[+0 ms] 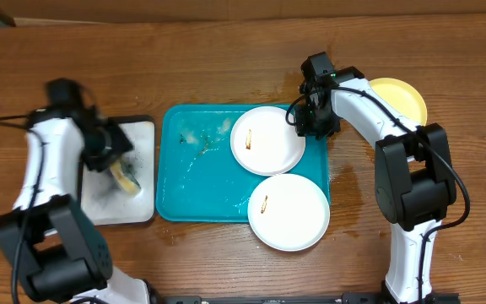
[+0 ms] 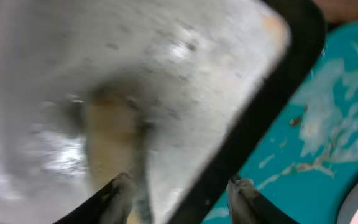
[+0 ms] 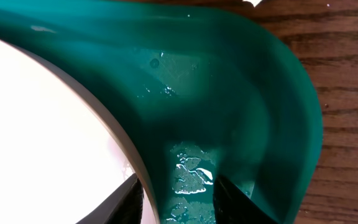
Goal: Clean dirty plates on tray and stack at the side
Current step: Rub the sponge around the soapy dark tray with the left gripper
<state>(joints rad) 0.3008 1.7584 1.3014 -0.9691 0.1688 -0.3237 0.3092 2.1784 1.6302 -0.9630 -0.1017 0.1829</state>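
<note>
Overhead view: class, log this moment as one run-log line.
left hand: open, by sponge on white tray | right hand: at teal tray corner, grip unclear | white plates: two on teal tray | yellow plate: on table

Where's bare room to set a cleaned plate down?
Bare wood lies right of the tray, between the lower white plate and the right arm's base, and along the far table edge. The tray's left half is free but wet. Crowded: its right half, with the upper white plate and the right gripper.
</note>
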